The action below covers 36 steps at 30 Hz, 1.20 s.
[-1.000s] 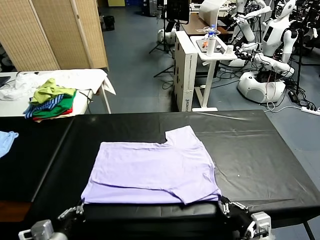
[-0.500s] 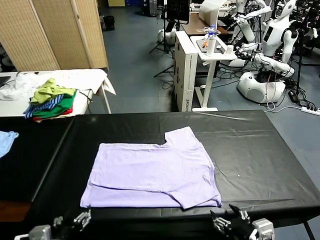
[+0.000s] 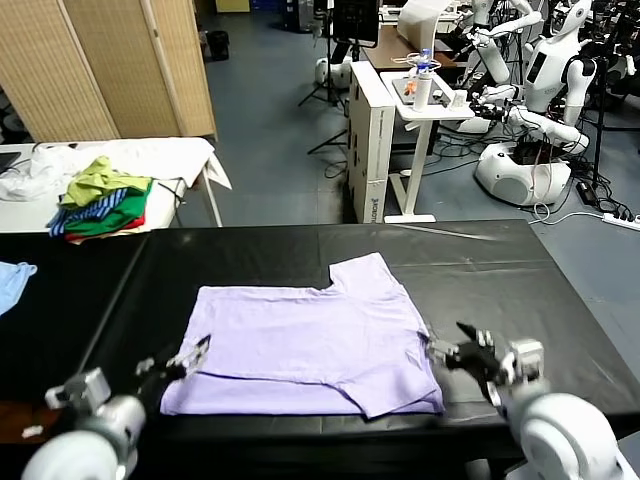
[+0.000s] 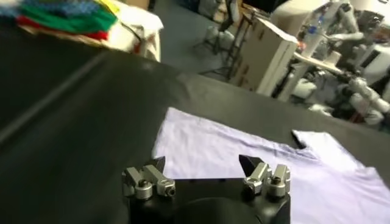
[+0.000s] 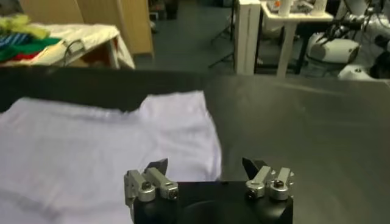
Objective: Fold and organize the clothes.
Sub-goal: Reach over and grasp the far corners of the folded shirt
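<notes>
Lighting: even, indoor, overhead.
Glare: faint sheen on the black table [image 3: 520,300].
Shadows: soft, weak.
Blur: both arms smeared in head view; left wrist view blurred.

Blue-grey floor [image 3: 270,110], wicker screen [image 3: 110,65]

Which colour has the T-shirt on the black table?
Pale lavender, plain; the T-shirt shows best in the head view.

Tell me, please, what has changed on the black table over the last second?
Both grippers let go of the T-shirt's near hem and moved up and forward: the left gripper now sits open at its left edge, the right gripper open at its right edge. The shirt stayed flat; the garment heap is unmoved.
</notes>
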### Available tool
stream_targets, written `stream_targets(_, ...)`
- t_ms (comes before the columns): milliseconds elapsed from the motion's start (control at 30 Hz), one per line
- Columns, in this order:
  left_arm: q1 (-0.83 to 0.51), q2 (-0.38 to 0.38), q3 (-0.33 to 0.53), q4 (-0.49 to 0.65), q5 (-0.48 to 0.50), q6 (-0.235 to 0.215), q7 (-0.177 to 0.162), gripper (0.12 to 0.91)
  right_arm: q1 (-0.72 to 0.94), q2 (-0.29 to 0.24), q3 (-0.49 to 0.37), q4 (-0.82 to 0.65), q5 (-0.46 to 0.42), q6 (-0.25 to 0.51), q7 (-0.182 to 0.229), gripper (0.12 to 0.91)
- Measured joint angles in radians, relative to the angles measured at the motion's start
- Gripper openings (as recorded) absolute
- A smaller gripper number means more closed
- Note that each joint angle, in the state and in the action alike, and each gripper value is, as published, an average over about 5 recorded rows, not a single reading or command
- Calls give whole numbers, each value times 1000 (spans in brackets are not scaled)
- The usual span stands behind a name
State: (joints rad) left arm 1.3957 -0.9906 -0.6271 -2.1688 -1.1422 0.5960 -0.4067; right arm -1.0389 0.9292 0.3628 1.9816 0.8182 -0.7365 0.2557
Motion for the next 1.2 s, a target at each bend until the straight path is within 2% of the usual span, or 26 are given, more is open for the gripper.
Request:
stream_targets(133, -154, 37, 74, 129, -27, 21, 2, 907, 138, 24, -92, -126, -2, 0, -6, 907)
stream_targets(300, -314, 63, 180, 275, -40, 48, 9, 907, 270, 67, -188, -275, -32, 0, -42, 907)
stream_targets(433, -402, 61, 243, 358, -19, 57, 27, 907, 343, 100, -244, -367, -59, 0, -66, 907)
stream_targets(833, -469, 65, 281, 485, 35, 56, 56, 907, 419, 147, -316, -498, -82, 0, -106, 900)
stream_targets(1000, -473, 66, 285, 499, 49, 56, 56, 899, 439, 164, -329, -532, -83, 0, -111, 810)
stream_targets(1033, -473, 66, 285, 502, 50, 56, 55, 880, 443, 166, -331, -537, -83, 0, -112, 796)
stream_targets(1200, -470, 61, 289, 518, 65, 57, 58, 684, 451, 175, -337, -559, -83, 1, -114, 722)
